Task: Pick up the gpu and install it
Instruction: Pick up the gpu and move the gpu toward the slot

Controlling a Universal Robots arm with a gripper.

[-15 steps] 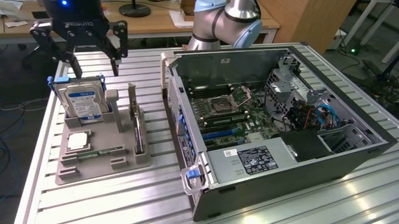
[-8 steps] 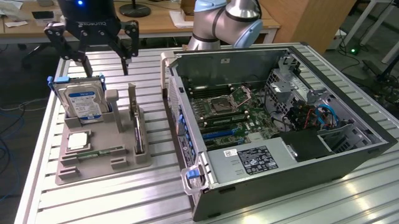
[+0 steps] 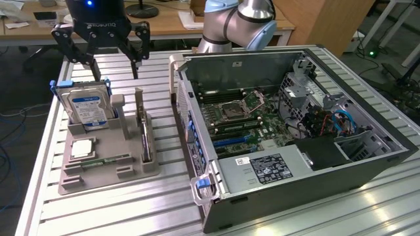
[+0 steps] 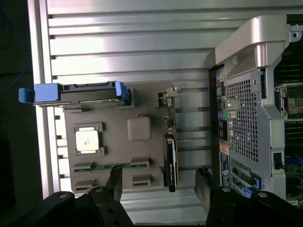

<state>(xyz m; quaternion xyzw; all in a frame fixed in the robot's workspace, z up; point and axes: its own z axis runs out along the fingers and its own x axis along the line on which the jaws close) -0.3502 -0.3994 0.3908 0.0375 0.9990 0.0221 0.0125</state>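
Grey moulded plastic forms the holder (image 3: 105, 173) (image 4: 118, 153), which sits on the slatted metal desk (image 3: 131, 209) (image 4: 132, 52) close to its edge on the exterior view's left. Each recess looks shaped to present one part for a clean grasp. The gpu (image 3: 144, 137) (image 4: 171, 158) stands on its long edge in a narrow slot along the side of the holder nearest the computer case (image 3: 196, 108) (image 4: 241, 109), upright with its two flat faces exposed. This probably lets fingers close on it from above without touching the desk. The hard drive (image 3: 88, 108) (image 4: 87, 93) stands upright in a wider bay at the holder's opposite side. The processor chip (image 3: 84, 147) (image 4: 87, 140) lies flat in a shallow pocket and the green memory stick (image 3: 108, 161) (image 4: 111, 166) stands on its long edge in slotted supports, both, well apart from the card. The case lies on its side with the cover off, so the motherboard (image 3: 243, 118) faces upward, an arrangement that would let a card be pressed straight down into it. The pincer (image 3: 118, 76) (image 4: 159, 172) hangs above the end of the holder towards the desk's far edge, clear of every part. Its fingers are spread wide apart and hold nothing. In the wrist view the card lies within the gap between the two fingers (image 4: 115, 176), which suggests the arm is lined up over the card, not the drive. Nothing has been lifted, and the gpu rests fully seated in its slot.
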